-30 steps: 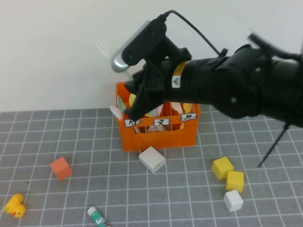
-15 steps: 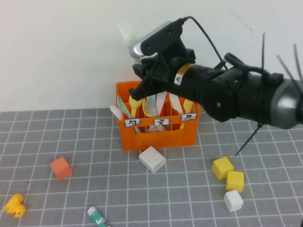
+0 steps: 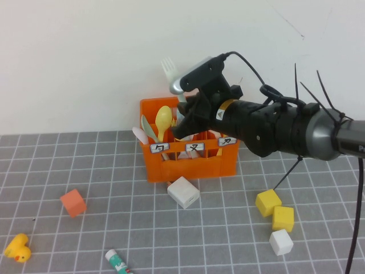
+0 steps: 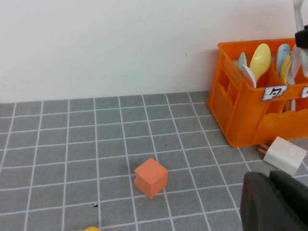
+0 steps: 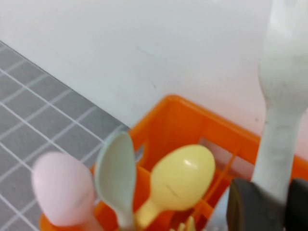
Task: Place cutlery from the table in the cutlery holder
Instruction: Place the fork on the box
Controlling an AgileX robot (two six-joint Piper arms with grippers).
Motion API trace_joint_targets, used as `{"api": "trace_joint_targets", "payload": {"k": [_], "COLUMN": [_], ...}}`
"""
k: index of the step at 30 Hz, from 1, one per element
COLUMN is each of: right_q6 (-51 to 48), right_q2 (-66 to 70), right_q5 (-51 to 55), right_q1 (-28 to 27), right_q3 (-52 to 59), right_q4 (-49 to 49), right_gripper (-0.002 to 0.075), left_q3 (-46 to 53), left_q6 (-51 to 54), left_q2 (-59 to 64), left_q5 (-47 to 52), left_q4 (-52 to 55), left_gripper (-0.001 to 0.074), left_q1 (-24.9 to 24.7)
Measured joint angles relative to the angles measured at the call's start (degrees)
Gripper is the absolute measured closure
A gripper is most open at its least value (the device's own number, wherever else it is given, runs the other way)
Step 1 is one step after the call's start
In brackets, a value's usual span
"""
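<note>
The orange cutlery holder stands on the grey gridded table against the white wall. Several pastel pieces stand in it, among them a yellow spoon. My right gripper hovers over the holder's middle, shut on the handle of a white fork whose tines point up. In the right wrist view the fork runs between the fingers, above the yellow spoon and the holder's rim. My left gripper is shut and empty, high over the table, left of the holder.
A white block lies just in front of the holder. An orange cube, a yellow duck and a green-and-white tube lie front left. Two yellow cubes and a white cube sit front right.
The right arm has swung right and drawn back from the camera, carrying the fork from beyond the holder's left end to above its middle. The left arm has not moved.
</note>
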Motion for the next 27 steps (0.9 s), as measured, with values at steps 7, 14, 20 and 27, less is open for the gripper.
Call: {"api": "trace_joint_targets", "payload": {"k": [7, 14, 20, 27], "right_q6": [-0.23, -0.39, -0.49, -0.65], "right_q2": [2.37, 3.13, 3.13, 0.03], "right_q5": [-2.09, -1.82, -1.22, 0.51], "right_q1": [-0.56, -0.56, -0.56, -0.44], "right_q3": [0.0, 0.0, 0.0, 0.0], "right_q4": [0.02, 0.02, 0.12, 0.12], "right_gripper": [0.0572, 0.0571, 0.0389, 0.0299], "left_q3": [0.0, 0.0, 0.0, 0.0], "left_q6": [0.0, 0.0, -0.12, -0.12], "left_q2": [0.0, 0.0, 0.0, 0.0], "left_q5": [0.0, 0.0, 0.1, 0.42], "left_q4": [0.0, 0.0, 0.0, 0.1], "left_gripper": [0.0736, 0.0736, 0.0736, 0.0736], "left_q1": [0.0, 0.0, 0.0, 0.0]}}
